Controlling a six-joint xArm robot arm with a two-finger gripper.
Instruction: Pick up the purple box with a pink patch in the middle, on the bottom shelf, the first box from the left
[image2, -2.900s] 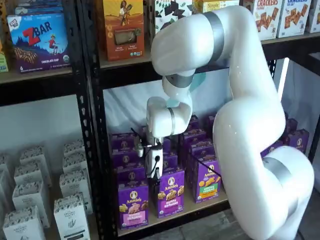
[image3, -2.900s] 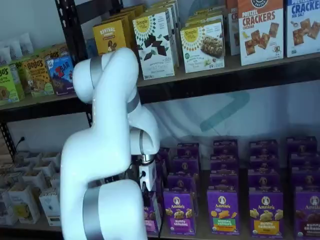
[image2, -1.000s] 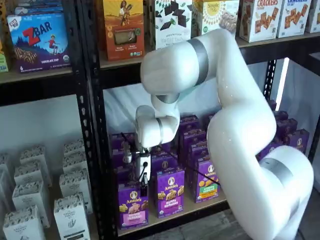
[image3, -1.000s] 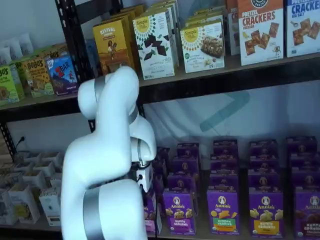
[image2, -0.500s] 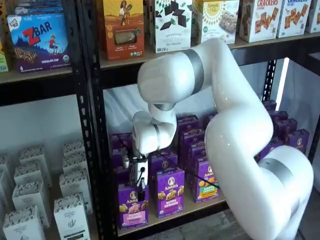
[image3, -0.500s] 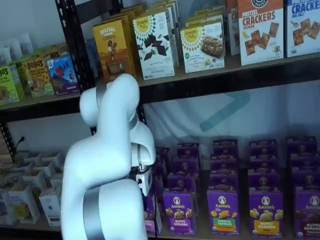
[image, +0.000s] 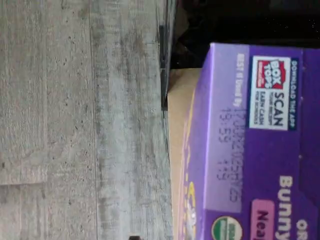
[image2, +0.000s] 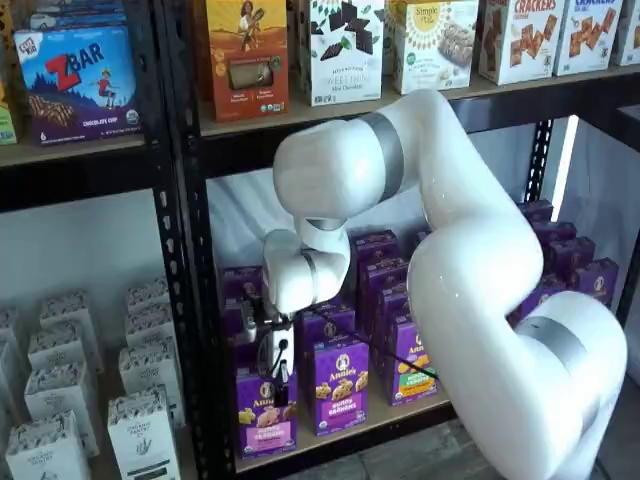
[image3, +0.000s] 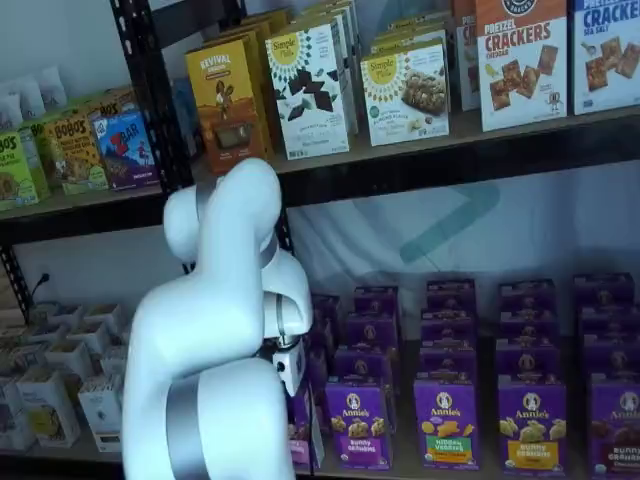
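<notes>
The purple box (image2: 265, 414) with the pink patch stands upright at the left front of the bottom shelf (image2: 400, 411), beside the black upright. My gripper (image2: 281, 385) is down at the box, its white body above and black fingers below the top edge. The fingers are open. In a shelf view the arm hides most of the box (image3: 301, 432), and the gripper's white body (image3: 290, 366) sits just above it. The wrist view shows the box's purple top close up (image: 260, 150), with a Box Tops label, and the tan shelf board (image: 180, 100).
More purple boxes stand to the right, one with a purple patch (image2: 340, 386) and one with a green patch (image2: 412, 366). A black perforated upright (image2: 192, 300) is close on the left. White boxes (image2: 140, 425) fill the neighbouring bay. Grey wood floor (image: 80, 120) lies below.
The arm has swung left and sunk lower. The gripper went from the second column of purple boxes down to the pink-patch box.
</notes>
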